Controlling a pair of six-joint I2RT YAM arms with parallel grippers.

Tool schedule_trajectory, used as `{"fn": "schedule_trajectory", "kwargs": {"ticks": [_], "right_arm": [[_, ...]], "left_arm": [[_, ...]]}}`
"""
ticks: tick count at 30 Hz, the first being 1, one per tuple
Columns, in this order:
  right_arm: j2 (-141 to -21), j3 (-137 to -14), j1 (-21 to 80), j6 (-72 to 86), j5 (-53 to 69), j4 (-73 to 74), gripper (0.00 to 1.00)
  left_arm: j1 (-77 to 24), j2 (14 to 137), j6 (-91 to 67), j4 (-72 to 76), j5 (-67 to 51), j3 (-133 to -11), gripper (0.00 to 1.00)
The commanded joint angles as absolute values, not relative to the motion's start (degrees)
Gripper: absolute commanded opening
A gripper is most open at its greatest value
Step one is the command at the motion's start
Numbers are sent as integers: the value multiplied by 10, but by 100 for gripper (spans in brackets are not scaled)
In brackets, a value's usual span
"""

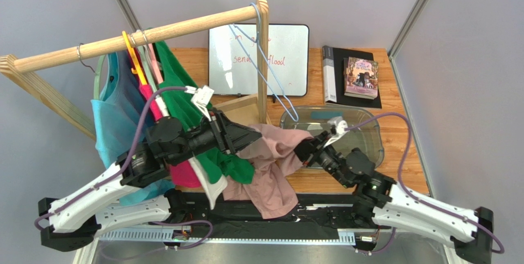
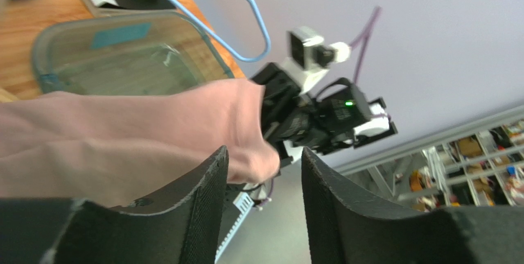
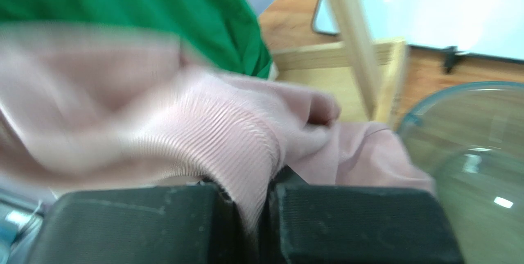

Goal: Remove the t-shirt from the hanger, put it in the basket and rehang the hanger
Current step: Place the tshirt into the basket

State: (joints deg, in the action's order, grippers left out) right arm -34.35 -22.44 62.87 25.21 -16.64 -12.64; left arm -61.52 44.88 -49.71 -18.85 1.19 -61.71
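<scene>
The pink t-shirt [image 1: 270, 169] hangs bunched between my two arms, off the blue wire hanger [image 1: 270, 73], which dangles bare from the wooden rail. My right gripper [image 1: 305, 151] is shut on the shirt's ribbed collar [image 3: 240, 147]; in the right wrist view the fabric is pinched between the jaws of this gripper [image 3: 267, 191]. My left gripper [image 1: 255, 136] is open. Seen from the left wrist, the left gripper [image 2: 263, 153] has an empty gap, and the pink t-shirt [image 2: 123, 129] lies just outside its left finger [image 2: 203, 202]. The blue hanger [image 2: 246, 37] shows above.
A wooden rail [image 1: 141, 35] carries green [image 1: 184, 101], magenta [image 1: 178, 175] and teal [image 1: 114, 110] garments on hangers at left. A clear plastic bin [image 1: 363, 129] sits at right, with a whiteboard [image 1: 258, 58] and a book [image 1: 360, 77] behind. The rack's upright post [image 1: 262, 61] stands mid-table.
</scene>
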Motion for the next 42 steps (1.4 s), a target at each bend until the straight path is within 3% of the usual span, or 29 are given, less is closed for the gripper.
{"fn": "schedule_trajectory", "kwargs": {"ticks": [1,6,10,15,24,30,42], "right_arm": [[-216,-313,628,229,-302,101,0],[-170,-391,628,184,-373,199,0],[-225,-464,628,135,-445,218,0],[-327,-640,623,27,-535,215,0],[-507,-866,513,-21,-457,276,0],[-610,-1020,272,36,-278,357,0],[-672,-1175,200,62,-202,385,0]], "left_arm": [[-614,400,-460,-245,97,-607,56],[-614,370,-442,-289,143,-614,57],[-614,356,-437,-305,161,-613,57],[-614,353,-437,-314,164,-613,56],[-614,350,-445,-330,170,-608,55],[-614,350,-454,-337,162,-602,54],[-614,348,-454,-345,173,-597,53]]}}
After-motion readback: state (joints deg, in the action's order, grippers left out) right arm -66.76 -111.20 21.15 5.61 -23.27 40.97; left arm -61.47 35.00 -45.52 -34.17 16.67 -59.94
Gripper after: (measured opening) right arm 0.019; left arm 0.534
